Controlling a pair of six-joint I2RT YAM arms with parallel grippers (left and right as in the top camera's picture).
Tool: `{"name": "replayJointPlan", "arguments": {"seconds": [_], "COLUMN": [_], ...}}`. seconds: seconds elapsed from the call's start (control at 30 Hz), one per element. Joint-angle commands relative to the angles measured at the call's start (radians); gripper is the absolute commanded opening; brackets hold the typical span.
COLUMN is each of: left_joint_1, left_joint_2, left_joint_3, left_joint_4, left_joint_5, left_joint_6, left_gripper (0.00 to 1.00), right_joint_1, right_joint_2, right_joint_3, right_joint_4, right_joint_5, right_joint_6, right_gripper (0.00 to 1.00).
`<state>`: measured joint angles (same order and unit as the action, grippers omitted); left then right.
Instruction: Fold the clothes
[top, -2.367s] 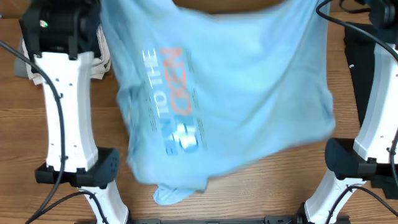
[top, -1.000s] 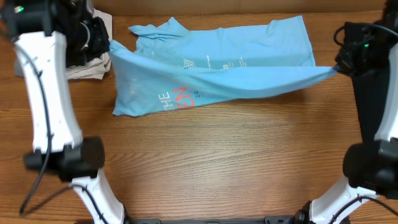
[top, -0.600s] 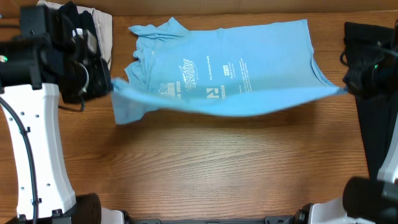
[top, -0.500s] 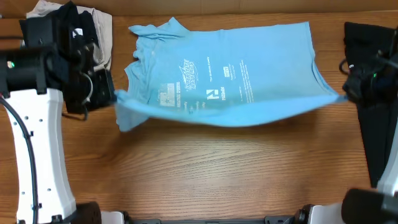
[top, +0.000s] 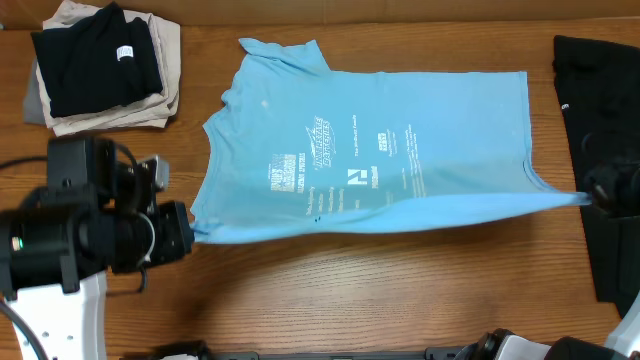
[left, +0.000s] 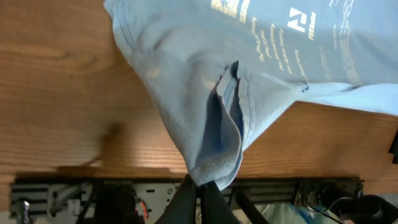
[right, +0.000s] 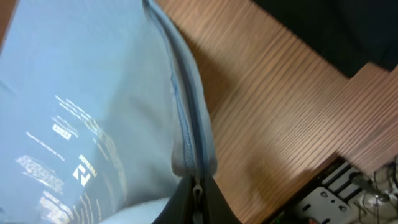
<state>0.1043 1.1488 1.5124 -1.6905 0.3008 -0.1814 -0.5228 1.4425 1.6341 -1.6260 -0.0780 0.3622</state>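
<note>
Looking down from overhead, I see the shirt (top: 370, 150) spread across the upper middle of the counter (top: 350, 300), with its small white print (top: 345, 165) facing up. Most of the cloth lies flat, but the edge nearest the bottom of the frame is raised and pulled into a taut line from the lower left to the right edge. My left arm (top: 80, 235) sits at the lower left, and its left jaws are closed on the shirt's left corner; in the left wrist view they pinch a bunched fold of blue fabric with a stitched seam running through it. My right arm (top: 610, 188) is at the right edge, and its right jaws are clamped on the opposite corner; the right wrist view shows them shut tight on the hemmed edge. A black garment (top: 95, 60) rests on a tan pile (top: 165, 70) in the upper left, well apart from the shirt, and dark cloth (top: 600, 90) lies along the right edge.
</note>
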Motion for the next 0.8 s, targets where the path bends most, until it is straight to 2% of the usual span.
{"name": "replayJointPlan", "arguments": {"seconds": [0.0, 0.1, 0.27, 0.43, 0.5, 0.77], "left_joint_1": [-0.01, -0.01, -0.01, -0.01, -0.01, -0.01], "left_joint_2": [-0.043, -0.09, -0.151, -0.159, -0.159, -0.135], "left_joint_3": [-0.079, -0.14, -0.198, -0.207, -0.22, -0.328], "left_joint_4": [0.001, 0.001, 0.001, 0.008, 0.034, 0.208], "left_joint_5": [0.06, 0.115, 0.101, -0.029, -0.075, -0.106], "left_joint_6": [-0.029, -0.029, -0.036, -0.091, -0.113, -0.142], "left_gripper": [0.04, 0.04, 0.04, 0.04, 0.04, 0.04], "right_joint_1": [0.003, -0.005, -0.049, -0.055, -0.055, -0.055], "right_joint_2": [-0.014, -0.028, -0.095, -0.136, -0.136, -0.135], "right_joint_3": [-0.083, -0.176, -0.284, -0.292, -0.293, -0.376], "right_joint_4": [0.017, 0.033, 0.077, 0.058, 0.058, 0.158], "right_joint_5": [-0.009, -0.008, -0.009, -0.01, -0.008, -0.009], "right_joint_6": [-0.003, 0.003, 0.032, 0.031, 0.031, 0.032], "right_gripper": [0.04, 0.04, 0.04, 0.04, 0.04, 0.04]}}
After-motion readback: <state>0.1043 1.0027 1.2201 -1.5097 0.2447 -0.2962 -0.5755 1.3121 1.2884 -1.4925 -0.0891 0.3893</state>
